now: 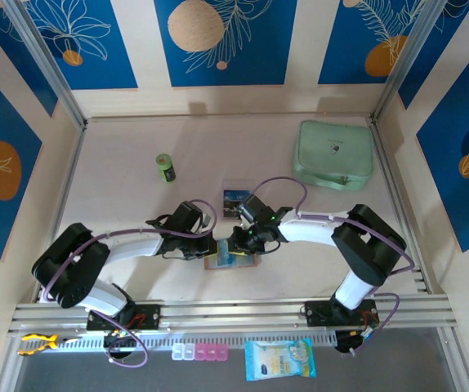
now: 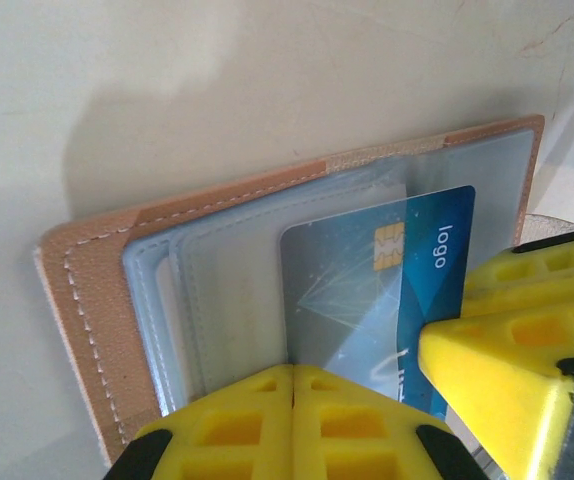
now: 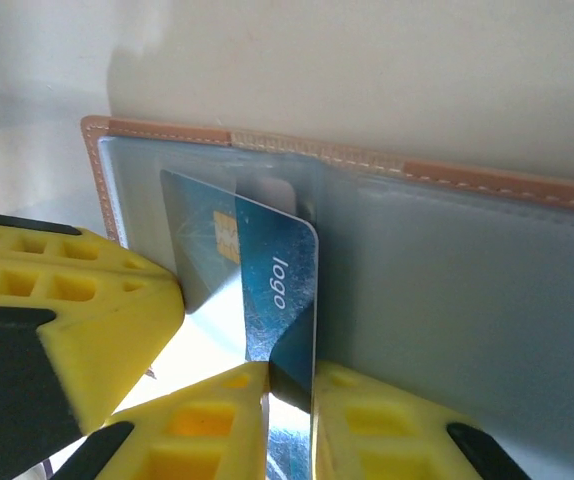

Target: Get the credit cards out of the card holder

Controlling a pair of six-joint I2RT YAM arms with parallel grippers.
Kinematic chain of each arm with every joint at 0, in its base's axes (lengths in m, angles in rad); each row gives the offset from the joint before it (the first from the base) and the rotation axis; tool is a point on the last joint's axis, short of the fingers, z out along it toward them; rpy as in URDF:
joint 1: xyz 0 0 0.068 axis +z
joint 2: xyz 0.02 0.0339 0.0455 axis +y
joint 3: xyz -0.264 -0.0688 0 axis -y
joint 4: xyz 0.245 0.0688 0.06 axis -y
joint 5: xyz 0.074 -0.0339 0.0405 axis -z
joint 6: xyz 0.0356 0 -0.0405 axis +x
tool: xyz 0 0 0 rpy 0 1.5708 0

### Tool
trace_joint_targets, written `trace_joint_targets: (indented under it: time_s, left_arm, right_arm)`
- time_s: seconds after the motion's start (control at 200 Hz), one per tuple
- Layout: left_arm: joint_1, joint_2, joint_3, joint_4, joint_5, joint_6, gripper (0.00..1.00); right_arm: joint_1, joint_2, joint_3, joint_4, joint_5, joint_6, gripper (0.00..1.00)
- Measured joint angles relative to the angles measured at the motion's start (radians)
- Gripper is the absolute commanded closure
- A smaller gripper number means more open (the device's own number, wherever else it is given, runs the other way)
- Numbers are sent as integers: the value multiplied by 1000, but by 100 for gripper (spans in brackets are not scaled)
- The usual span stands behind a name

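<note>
The tan card holder [image 1: 231,263] lies open and flat on the table between both grippers, clear pockets up [image 2: 97,270] [image 3: 467,180]. A blue credit card [image 2: 367,290] with a gold chip and the word "logo" sticks partly out of a pocket, tilted up [image 3: 277,280]. My right gripper [image 3: 289,368] [image 1: 236,243] is closing on that card's edge. My left gripper [image 2: 293,368] [image 1: 206,247] is shut on the clear pocket beside the card. Another small printed card [image 1: 234,198] lies on the table just behind.
A mint-green case [image 1: 334,155] sits at the back right. A small green bottle [image 1: 164,168] stands at the back left. Along the near rail lie a pill box [image 1: 202,352], a blue packet [image 1: 279,359] and a yellow tool [image 1: 37,343].
</note>
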Motion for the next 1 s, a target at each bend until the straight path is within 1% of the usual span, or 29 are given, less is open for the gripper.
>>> trace_joint_targets:
  time_s: [0.395, 0.545, 0.79, 0.995]
  left_arm:
    - [0, 1, 0, 3, 0, 0, 96]
    - [0, 1, 0, 3, 0, 0, 96]
    - [0, 1, 0, 3, 0, 0, 96]
    - [0, -1, 0, 3, 0, 0, 95]
  right_arm:
    - [-26, -47, -12, -13, 1, -16, 90]
    - [-26, -64, -11, -43, 9, -35, 91]
    - [-26, -96, 10, -106, 39, -67, 95]
    - [-26, -109, 23, -150, 62, -89, 96]
